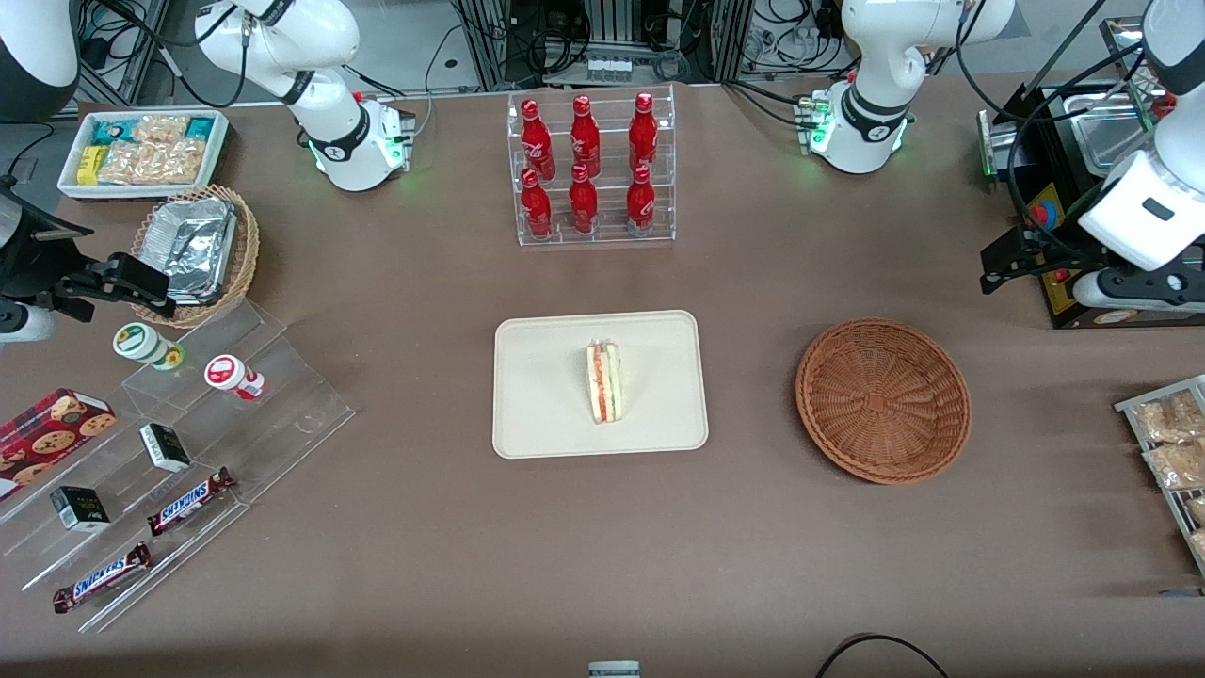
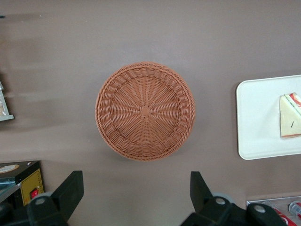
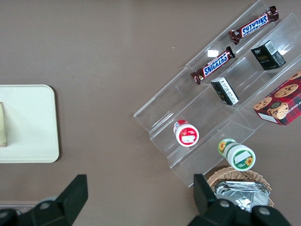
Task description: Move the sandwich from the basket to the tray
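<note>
Currently: sandwich (image 1: pixel 604 382) on tray (image 1: pixel 537 424); basket (image 1: pixel 883 400) holds nothing. Claw (image 2: pixel 136 197) parted wide, holding nothing, high above surface beside basket. Best kept raised, clear of both.

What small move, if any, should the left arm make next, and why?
Probably none beyond parking away from the table. The sandwich already lies on the tray, the basket holds nothing, and the gripper hangs open and empty above the table beside the basket, so the placing looks done.
</note>
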You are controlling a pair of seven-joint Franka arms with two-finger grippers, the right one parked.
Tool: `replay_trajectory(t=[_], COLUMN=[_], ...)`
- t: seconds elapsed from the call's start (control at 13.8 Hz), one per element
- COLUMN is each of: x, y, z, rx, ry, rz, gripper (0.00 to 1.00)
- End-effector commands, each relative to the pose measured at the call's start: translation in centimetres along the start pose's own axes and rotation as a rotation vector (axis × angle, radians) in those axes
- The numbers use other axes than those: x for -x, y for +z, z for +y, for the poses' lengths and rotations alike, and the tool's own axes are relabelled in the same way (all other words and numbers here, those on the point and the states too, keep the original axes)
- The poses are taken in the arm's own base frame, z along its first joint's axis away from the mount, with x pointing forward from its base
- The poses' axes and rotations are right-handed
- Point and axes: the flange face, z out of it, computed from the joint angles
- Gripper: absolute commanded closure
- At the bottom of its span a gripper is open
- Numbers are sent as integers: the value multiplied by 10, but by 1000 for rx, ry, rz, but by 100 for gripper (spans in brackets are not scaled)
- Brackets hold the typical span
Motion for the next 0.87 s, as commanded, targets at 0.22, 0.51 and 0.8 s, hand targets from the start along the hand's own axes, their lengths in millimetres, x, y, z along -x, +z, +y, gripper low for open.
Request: replay_trajectory(t=[0.22,0.51,0.8], x=[0,8,9], y=[-6,-10,-13], z=[7,-3,-10], rx=[-42,-43,-42], ry=[-6,-32,-36], rz=[-45,-76,-70], gripper=[0,0,0])
